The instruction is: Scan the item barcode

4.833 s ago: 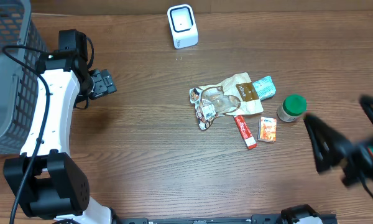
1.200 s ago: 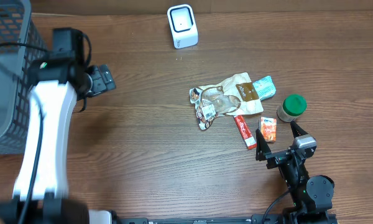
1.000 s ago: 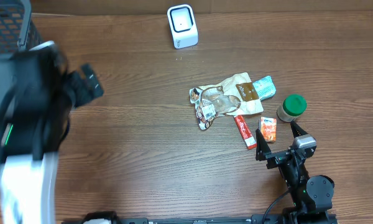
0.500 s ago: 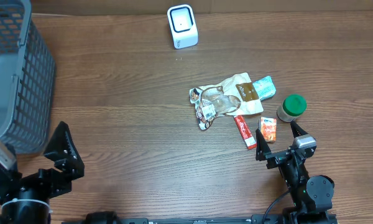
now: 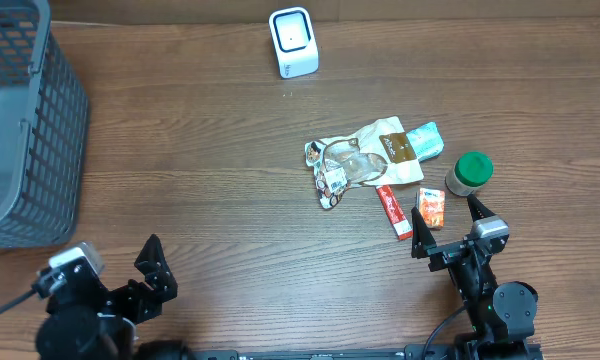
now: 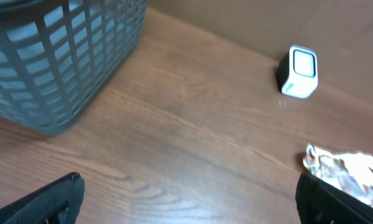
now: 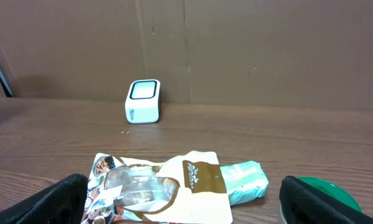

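A white barcode scanner (image 5: 293,42) stands at the table's far edge, and shows in the left wrist view (image 6: 296,73) and the right wrist view (image 7: 142,101). The items lie in a cluster right of centre: a beige and clear pouch (image 5: 365,158) (image 7: 174,180), a teal packet (image 5: 426,140), a green-lidded jar (image 5: 469,173), a red stick pack (image 5: 393,211) and a small orange box (image 5: 431,208). My right gripper (image 5: 447,222) (image 7: 186,202) is open, low in front of the cluster and holding nothing. At the front left my left gripper (image 5: 115,265) (image 6: 189,205) is open and empty.
A grey mesh basket (image 5: 20,130) (image 6: 56,56) takes up the far left corner. Brown cardboard walls (image 7: 236,43) back the table. Bare wood (image 5: 210,180) lies between the basket and the items.
My left arm has swung from beside the basket to the front left edge. The right arm, which came down earlier, has stayed still over the last second. No item has moved.
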Action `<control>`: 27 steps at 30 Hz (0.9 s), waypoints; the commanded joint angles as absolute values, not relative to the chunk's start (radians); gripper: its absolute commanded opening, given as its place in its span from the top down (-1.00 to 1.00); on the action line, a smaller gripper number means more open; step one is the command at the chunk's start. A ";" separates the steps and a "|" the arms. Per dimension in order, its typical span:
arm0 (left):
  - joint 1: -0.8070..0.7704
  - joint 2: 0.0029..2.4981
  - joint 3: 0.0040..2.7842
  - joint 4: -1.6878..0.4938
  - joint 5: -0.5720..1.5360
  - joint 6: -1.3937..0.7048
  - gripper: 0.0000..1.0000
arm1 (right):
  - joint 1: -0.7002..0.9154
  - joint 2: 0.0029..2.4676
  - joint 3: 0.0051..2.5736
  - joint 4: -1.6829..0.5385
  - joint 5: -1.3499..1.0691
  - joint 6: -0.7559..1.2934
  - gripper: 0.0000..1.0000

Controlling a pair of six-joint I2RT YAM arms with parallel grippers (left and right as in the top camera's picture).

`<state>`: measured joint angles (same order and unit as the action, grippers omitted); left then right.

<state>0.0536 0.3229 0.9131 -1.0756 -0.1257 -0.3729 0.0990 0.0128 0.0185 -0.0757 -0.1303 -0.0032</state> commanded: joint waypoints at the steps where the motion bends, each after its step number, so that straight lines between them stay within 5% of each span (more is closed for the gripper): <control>1: 0.052 0.220 0.806 -0.958 -0.164 -0.415 -1.00 | 0.095 0.003 0.008 -0.073 -0.125 0.000 -1.00; 8: 0.052 0.075 0.611 -0.600 -0.159 -0.415 -1.00 | 0.095 0.003 0.008 -0.073 -0.125 0.000 -1.00; 19: 0.052 0.003 0.263 0.285 -0.130 -0.415 -0.99 | 0.095 0.003 0.008 -0.073 -0.125 0.000 -1.00; 27: 0.052 0.003 0.080 0.424 -0.130 -0.414 -0.99 | 0.095 0.003 0.008 -0.073 -0.125 0.000 -1.00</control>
<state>0.0536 0.0158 0.1295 0.4236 -0.1390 -0.4126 0.0986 0.0128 0.0185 -0.0761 -0.1303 -0.0032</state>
